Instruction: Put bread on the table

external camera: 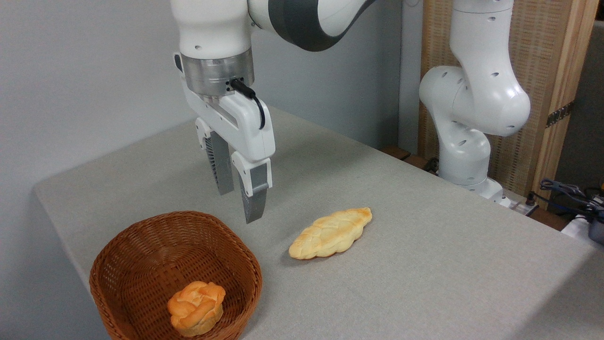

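Above basket (118, 264): gripper (239, 205) empty, jaws wide apart.
Bread (197, 308): inside basket, untouched.
Left: grasp, move to table (424, 264).

One bun (196, 308), one braided loaf (330, 233), one basket (141, 245).

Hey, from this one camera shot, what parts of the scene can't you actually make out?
- Wicker basket: its near rim is cut off by the bottom edge of the camera view.
- Bread: its underside is hidden against the basket floor.
- Gripper: the inner face of its nearer finger is turned away.
- Cables at the right edge: too small and cropped to identify.
- Arm: its upper links are cut off by the top edge.
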You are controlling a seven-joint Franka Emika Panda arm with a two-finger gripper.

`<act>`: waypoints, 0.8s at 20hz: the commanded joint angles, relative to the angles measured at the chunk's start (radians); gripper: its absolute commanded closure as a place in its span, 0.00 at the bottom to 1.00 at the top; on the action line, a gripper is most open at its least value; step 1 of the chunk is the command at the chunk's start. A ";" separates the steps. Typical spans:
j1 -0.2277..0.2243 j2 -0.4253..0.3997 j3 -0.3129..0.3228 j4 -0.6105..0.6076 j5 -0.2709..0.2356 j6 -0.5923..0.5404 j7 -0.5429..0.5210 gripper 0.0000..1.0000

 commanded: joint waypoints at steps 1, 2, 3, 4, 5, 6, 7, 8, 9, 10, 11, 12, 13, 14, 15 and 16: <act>0.006 0.006 0.012 0.067 0.005 -0.005 0.008 0.00; 0.008 0.006 0.030 0.069 0.009 -0.005 0.007 0.00; 0.008 0.006 0.041 0.069 0.008 -0.002 0.007 0.00; 0.008 0.011 0.041 0.069 0.008 0.001 0.008 0.00; 0.008 0.019 0.041 0.069 0.008 0.001 0.008 0.00; 0.008 0.022 0.041 0.067 0.008 0.001 0.007 0.00; 0.006 0.023 0.040 0.064 0.008 0.001 0.008 0.00; 0.006 0.025 0.038 0.065 0.008 0.003 0.007 0.00; 0.006 0.026 0.038 0.065 0.008 0.010 0.007 0.00; 0.006 0.035 0.038 0.065 0.008 0.032 0.007 0.00; 0.006 0.046 0.038 0.065 0.008 0.073 0.007 0.00; 0.006 0.060 0.038 0.065 0.008 0.120 0.007 0.00; 0.006 0.077 0.038 0.065 0.008 0.168 0.005 0.00; 0.006 0.100 0.038 0.065 0.009 0.223 0.005 0.00; 0.006 0.117 0.038 0.067 0.009 0.246 0.004 0.00; 0.005 0.134 0.037 0.067 0.011 0.260 0.004 0.00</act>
